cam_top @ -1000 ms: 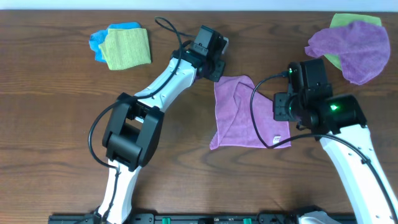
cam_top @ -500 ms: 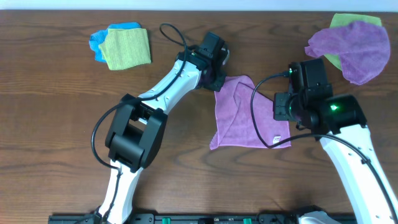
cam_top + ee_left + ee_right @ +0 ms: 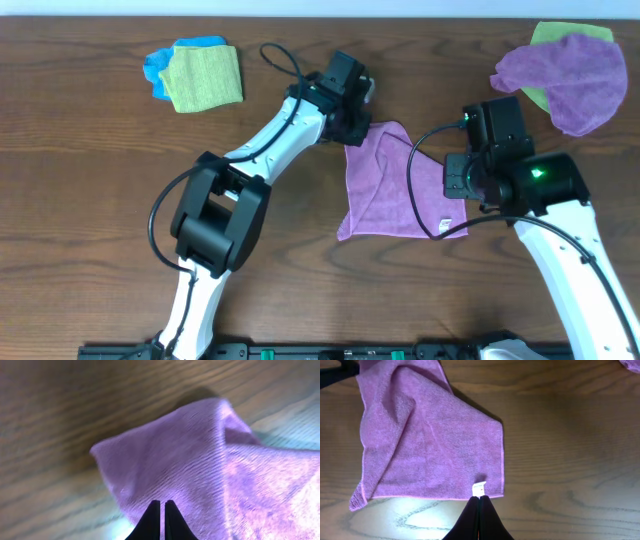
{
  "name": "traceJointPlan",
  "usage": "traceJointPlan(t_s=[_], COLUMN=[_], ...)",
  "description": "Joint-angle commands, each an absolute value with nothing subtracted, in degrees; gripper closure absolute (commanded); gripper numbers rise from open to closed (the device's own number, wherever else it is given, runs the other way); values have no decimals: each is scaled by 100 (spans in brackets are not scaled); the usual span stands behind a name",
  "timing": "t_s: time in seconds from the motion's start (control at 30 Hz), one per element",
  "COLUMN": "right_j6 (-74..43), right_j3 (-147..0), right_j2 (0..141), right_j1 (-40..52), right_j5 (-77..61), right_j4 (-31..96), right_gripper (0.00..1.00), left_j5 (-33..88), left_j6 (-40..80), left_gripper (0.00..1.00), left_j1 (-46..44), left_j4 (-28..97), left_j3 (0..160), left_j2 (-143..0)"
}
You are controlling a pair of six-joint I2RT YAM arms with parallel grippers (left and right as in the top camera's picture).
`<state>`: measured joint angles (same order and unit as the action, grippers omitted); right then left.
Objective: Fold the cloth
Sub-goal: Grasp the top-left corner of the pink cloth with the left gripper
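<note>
Left gripper (image 3: 160, 507) has shifted closer to the corner of the cloth (image 3: 395, 185).
Its fingers are pressed together over the cloth's raised far-left corner; a pinch cannot be confirmed. Right gripper (image 3: 479, 505), fingers likewise pressed together, hovers well above the cloth's right side. Cloth lies mostly flat at mid-surface (image 3: 100, 220), between both arms.

Blurred throughout in the left wrist view of the cloth (image 3: 200, 470), cut off at 2 edges, right and bottom. From overhead, hidden along its right side by the right arm (image 3: 500, 165).
</note>
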<state>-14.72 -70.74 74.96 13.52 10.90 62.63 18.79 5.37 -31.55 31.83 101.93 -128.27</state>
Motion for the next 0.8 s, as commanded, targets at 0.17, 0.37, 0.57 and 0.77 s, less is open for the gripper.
traceJointPlan(t_s=[0.17, 0.37, 0.57, 0.77], right_j6=[-1649, -1649, -1649, -1651], right_j3=[-6455, -6447, -6447, -6447], right_j2=[7500, 7500, 7500, 7500], right_j1=[1330, 1330, 1330, 1330], right_j5=[1111, 1068, 1068, 1004], right_j4=[6029, 5994, 5994, 5961], right_gripper=[98, 98, 98, 98], left_j5=[1411, 1162, 1157, 921], left_j6=[-156, -349, -440, -480], left_gripper=[94, 94, 94, 94], left_j1=[-3227, -3216, -3212, -3168], left_j4=[2845, 2823, 2799, 2803], left_j3=[10315, 10318, 10318, 10315], left_j2=[-13002, -13264, -13340, -13345])
